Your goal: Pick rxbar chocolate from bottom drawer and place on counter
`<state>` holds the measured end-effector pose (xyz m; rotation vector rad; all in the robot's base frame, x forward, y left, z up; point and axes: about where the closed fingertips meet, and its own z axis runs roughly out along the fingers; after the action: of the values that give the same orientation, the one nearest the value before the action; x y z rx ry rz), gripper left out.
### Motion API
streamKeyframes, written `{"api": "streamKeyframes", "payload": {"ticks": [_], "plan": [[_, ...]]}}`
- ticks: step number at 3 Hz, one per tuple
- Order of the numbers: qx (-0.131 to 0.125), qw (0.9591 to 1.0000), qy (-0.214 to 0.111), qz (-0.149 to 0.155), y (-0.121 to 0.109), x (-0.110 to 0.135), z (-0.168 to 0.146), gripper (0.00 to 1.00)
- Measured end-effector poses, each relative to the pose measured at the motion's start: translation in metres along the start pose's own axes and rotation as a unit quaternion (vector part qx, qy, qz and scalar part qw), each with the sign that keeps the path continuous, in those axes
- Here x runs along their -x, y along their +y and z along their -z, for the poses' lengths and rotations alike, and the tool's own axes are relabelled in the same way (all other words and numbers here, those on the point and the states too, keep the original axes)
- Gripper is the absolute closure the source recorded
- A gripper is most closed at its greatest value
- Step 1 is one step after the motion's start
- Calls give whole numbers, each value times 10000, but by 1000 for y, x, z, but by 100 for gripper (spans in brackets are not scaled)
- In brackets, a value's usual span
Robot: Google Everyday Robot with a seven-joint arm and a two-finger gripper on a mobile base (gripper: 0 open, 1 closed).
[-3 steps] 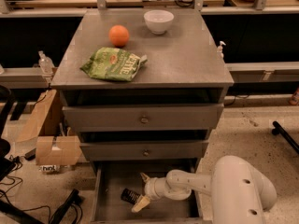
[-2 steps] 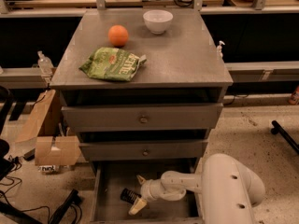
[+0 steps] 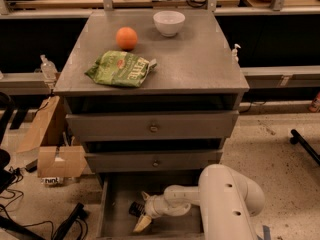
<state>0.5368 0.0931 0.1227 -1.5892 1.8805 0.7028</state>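
**Claw at the bar in the bottom drawer, grasp not yet made**

The rxbar chocolate (image 3: 134,208) lies on the floor of the open bottom drawer (image 3: 116,196), low in the frame and left of centre. Only a small dark end of it shows. The gripper (image 3: 140,212) is down inside that drawer at the bar. Its fingers are spread, one tip pointing up-frame and the pale one pointing toward the bottom edge, with the dark wrapper in the gap between them. Whether either pad touches the wrapper cannot be told. The white arm (image 3: 227,204) reaches in from the lower right and hides the drawer's right half.

Above the open drawer, the two knobbed drawers (image 3: 152,128) are shut. The counter (image 3: 195,59) fills the upper middle of the frame. It carries a green chip bag (image 3: 121,69) at its left front, an orange (image 3: 126,37) behind that, and a white bowl (image 3: 169,22) at the back. Its right half is bare.

The step in hand looks like the pick. The next move would call for pressing the fingers onto the flat bar. The claw would then lift it straight up, clear of the drawer front and the overhanging drawers, before swinging to the counter's bare right side.
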Motion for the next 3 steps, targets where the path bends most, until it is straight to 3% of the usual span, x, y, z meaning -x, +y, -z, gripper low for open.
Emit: {"api": "streamKeyframes", "payload": {"ticks": [1,2,3], "plan": [[21,9994,344,7,1,-7,-17,0],[-12,9972,737,-98,1,-16,-29,18],[-17,9968,790,-115,1,-14,-27,41]]}}
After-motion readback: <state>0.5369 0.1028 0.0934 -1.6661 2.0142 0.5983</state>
